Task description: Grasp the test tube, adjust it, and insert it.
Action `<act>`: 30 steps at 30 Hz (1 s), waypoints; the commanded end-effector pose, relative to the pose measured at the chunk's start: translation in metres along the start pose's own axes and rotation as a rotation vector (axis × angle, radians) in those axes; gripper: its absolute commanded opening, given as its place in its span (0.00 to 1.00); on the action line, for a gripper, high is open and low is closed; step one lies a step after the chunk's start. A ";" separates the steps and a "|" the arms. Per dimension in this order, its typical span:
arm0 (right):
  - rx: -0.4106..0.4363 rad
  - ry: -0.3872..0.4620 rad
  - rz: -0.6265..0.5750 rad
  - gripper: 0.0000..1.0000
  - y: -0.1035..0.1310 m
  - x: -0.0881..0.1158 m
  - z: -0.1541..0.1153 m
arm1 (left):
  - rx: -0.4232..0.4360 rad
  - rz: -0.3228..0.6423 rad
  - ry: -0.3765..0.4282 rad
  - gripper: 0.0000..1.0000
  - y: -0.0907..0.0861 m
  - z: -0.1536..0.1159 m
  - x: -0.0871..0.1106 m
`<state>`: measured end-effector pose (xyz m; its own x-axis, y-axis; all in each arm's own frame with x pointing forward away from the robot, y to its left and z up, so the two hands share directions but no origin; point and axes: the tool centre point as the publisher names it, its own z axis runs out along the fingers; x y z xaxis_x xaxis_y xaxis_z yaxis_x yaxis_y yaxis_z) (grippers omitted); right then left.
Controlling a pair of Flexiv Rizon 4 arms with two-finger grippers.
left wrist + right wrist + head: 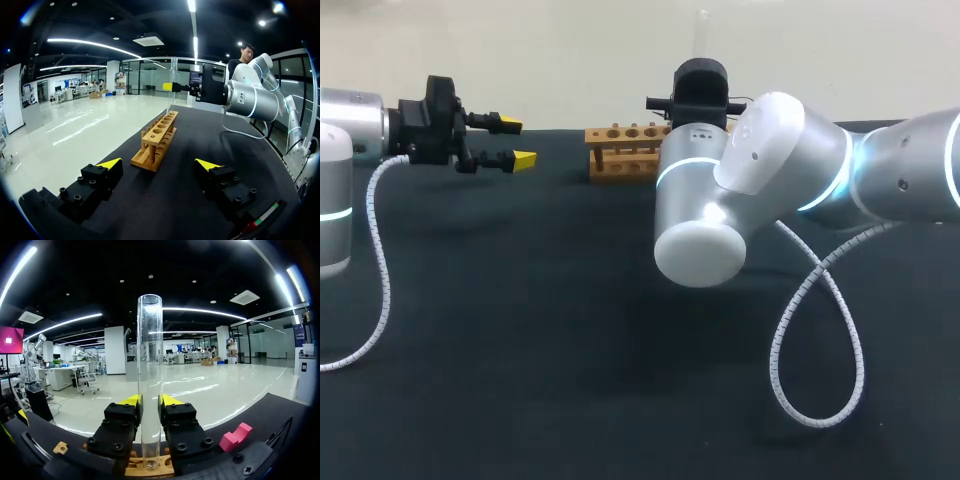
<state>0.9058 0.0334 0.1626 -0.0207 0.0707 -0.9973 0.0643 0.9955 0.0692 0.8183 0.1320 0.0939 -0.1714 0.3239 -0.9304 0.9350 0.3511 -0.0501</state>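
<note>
- The right gripper (150, 401) is clenched on the test tube (150, 350). Its two yellow tips press the glass from both sides, low on the tube's length.
- The test tube stands upright, with most of it rising clear above the fingers. Its closed end hangs over the wooden rack (623, 150), at the rack's right end in the head view. I cannot tell whether it has entered a hole.
- The rack stands close to the far edge of the table (520, 380), its long side along that edge and its row of holes facing up.
- The right arm (760, 160) comes in from the right. Its large elbow joint sits in front of the rack's right end, between the rack and the near part of the table.
- A coiled cable (820, 340) from the right arm loops low over the right half of the dark cloth.
- The left gripper (517, 142) is released, its fingers wide apart with nothing between them. It hovers above the table to the left of the rack, pointing towards the rack's end and well apart from it.
- The left arm (350, 125) stays by the table's left edge.
- A broad stretch of dark cloth lies open in front of the rack and between the two arms.
</note>
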 end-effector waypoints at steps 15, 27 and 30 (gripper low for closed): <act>-0.025 0.039 -0.008 0.00 0.002 0.024 -0.002 | -0.001 0.003 -0.005 1.00 0.000 -0.001 0.001; -0.032 0.066 -0.010 0.00 0.003 0.042 0.001 | -0.001 0.003 -0.005 1.00 0.000 -0.001 0.001; -0.031 0.074 -0.008 0.00 0.002 0.046 0.001 | -0.001 0.003 -0.005 1.00 0.000 -0.001 0.001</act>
<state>0.9032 0.0383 0.1190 -0.0955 0.0651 -0.9933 0.0367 0.9974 0.0618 0.8183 0.1320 0.0939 -0.1714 0.3239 -0.9304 0.9350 0.3511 -0.0501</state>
